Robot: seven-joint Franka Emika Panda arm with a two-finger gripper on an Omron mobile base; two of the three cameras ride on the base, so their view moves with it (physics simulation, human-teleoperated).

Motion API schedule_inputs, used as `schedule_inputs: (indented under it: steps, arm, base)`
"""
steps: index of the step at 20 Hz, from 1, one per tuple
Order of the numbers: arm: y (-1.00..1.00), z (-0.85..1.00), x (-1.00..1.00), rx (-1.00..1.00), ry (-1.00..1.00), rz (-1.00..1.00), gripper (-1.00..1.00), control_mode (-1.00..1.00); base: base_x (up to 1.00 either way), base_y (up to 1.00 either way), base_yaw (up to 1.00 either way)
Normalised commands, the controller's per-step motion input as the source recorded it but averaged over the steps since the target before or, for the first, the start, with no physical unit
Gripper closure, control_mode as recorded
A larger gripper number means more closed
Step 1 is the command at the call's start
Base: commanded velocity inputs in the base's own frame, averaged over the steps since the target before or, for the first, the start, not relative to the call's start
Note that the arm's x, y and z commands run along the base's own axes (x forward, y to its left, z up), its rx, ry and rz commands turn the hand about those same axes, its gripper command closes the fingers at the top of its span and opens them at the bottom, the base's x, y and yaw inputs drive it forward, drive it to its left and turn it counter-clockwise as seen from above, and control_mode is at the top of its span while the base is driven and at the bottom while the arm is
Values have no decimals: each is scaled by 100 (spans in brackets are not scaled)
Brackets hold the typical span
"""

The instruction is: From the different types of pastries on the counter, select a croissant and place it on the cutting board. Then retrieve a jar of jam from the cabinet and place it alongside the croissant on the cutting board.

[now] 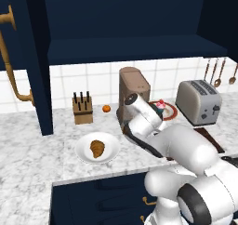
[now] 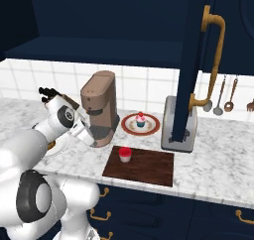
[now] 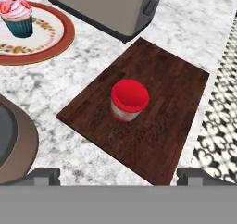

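Step in hand: we judge the jam half looks done and the croissant half is not. The jar of jam [image 3: 130, 99] stands upright on the cutting board [image 3: 162, 84], toward its left end in the right base view, and nothing grips it.
Croissant: the croissant [image 1: 97, 148] lies on a round white plate [image 1: 83, 155] on the counter [image 1: 28, 163], well apart from the board, with the arm's body between the two.
Cupcake: the cupcake [image 2: 141, 119] sits on a red-rimmed plate [image 2: 152, 130] behind the board, beside the coffee machine [image 2: 99, 107]. We leave it alone.
Cabinet: the cabinet [image 2: 196, 40] door stands open, its brass handle toward us.
Gripper: our gripper [image 3: 118, 174] hangs left of the board in the right base view, in front of the coffee machine, looking down at the jar. The two fingertips [image 3: 44, 174] sit far apart at the bottom corners of the hand view, spread wide, with nothing between them and touching nothing.
Next move: we think the arm should swing away from the board toward the white plate, come down over the croissant with the fingers astride its narrow width, close, lift and carry it to the bare wood beside the jar.
Risk: the ridged pastry may slip from a shallow pinch, and the jar could be knocked on the way in.
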Motion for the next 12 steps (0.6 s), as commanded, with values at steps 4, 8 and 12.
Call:
schedule_inputs:
  steps: [4, 8, 12]
  arm:
    - [25, 22, -25, 27, 8, 12, -100, -100]
    - [69, 22, 0, 25, 20, 26, -100, -100]
    - [86, 28, 0, 17, 12, 36, -100, -100]
  base:
    - [0, 0, 0]
    - [0, 0, 0]
    - [0, 0, 0]
